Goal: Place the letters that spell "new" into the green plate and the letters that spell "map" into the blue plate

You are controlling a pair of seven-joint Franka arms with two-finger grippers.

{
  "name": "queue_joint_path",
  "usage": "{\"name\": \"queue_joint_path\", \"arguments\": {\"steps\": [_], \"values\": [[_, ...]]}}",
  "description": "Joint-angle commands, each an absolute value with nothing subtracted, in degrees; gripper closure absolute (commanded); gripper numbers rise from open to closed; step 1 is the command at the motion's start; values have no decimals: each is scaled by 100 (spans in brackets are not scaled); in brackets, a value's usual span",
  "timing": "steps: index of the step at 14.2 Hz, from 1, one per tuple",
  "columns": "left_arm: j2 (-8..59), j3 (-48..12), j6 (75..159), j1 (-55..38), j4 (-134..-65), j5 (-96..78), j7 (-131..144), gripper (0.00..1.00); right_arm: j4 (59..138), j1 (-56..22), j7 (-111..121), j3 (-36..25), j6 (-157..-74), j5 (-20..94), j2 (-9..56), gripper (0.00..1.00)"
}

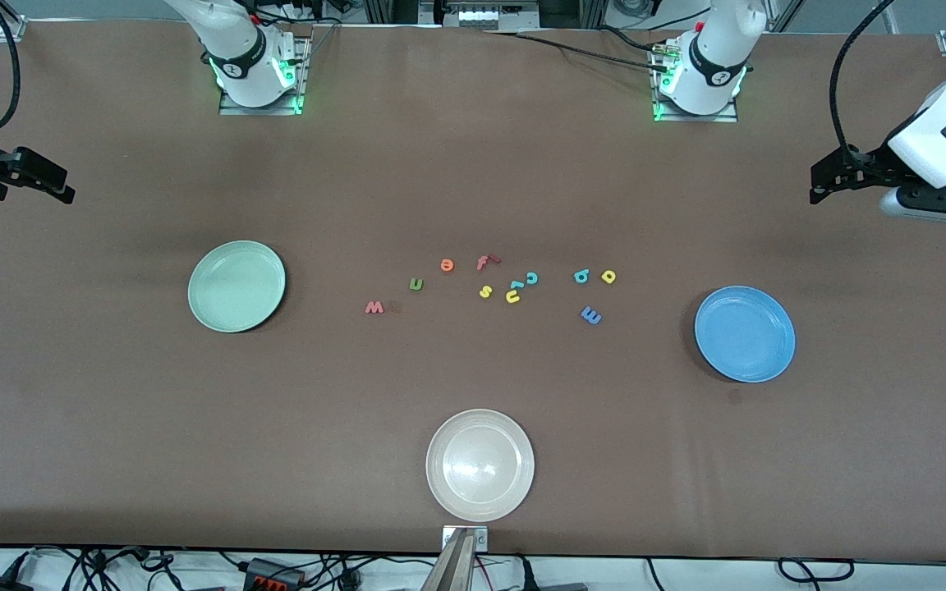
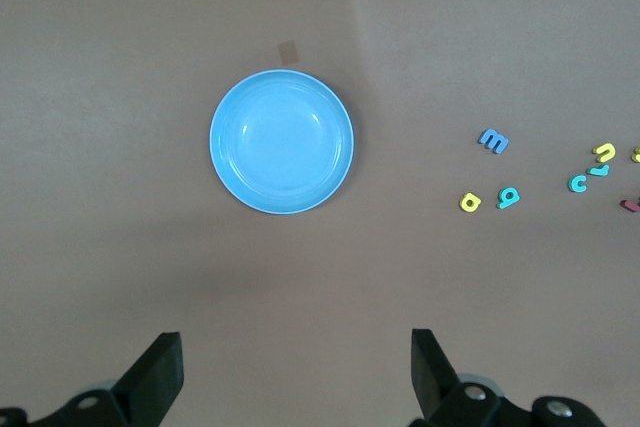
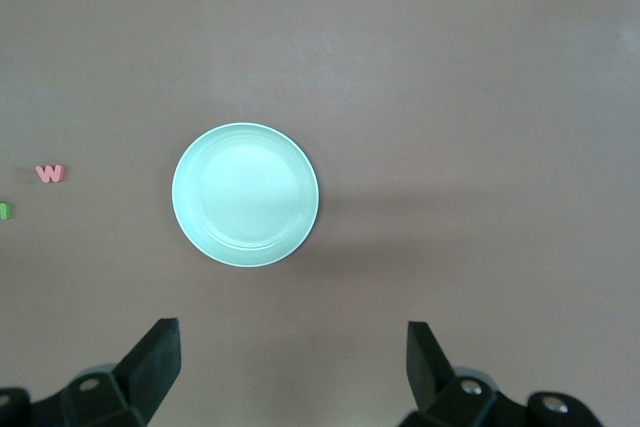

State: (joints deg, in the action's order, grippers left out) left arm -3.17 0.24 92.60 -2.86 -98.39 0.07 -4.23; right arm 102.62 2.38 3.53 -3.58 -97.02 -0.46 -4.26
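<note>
Surface: brown table (image 1: 473,164), cables along its edges.
Front view, arms: both wait, raised at the table's ends. The left gripper (image 1: 819,187) hangs over the table's end past the blue plate (image 1: 744,333); the right gripper (image 1: 62,190) hangs over the other end past the green plate (image 1: 236,286). Both hold nothing.
Front view, letters: all loose on the table between the two plates. From the green plate toward the blue plate: pinkish-red w (image 1: 374,307), dark green n (image 1: 415,284), orange e (image 1: 447,264), red f (image 1: 484,262), yellow s (image 1: 485,291), yellow u (image 1: 512,296), teal c (image 1: 531,277), teal p (image 1: 580,276), yellow a (image 1: 608,277), blue m (image 1: 590,314).
Front view, white plate (image 1: 479,465): nearer the camera than the letters, empty.
Left wrist view: jaws spread wide, fingers (image 2: 160,372) apart over bare table near the blue plate (image 2: 281,141), which is empty; m (image 2: 493,140), p (image 2: 470,203), a (image 2: 508,197) lie toward the letters' side.
Right wrist view: jaws spread wide, fingers (image 3: 155,357) over bare table near the empty green plate (image 3: 245,194); w (image 3: 50,174) lies apart from it.
</note>
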Motion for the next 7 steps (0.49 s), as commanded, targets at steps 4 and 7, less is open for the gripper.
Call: {"name": "queue_joint_path", "arguments": {"steps": [4,7], "values": [[-325,-18,9141,-237,-9729,18,-457,0,10239,343,457,-272,-9712,-97,-431,0],[-316,-18,9141,-246,-9721,18,-448,0,10231,290,457,-264,-9712,-88,-396,0]]}}
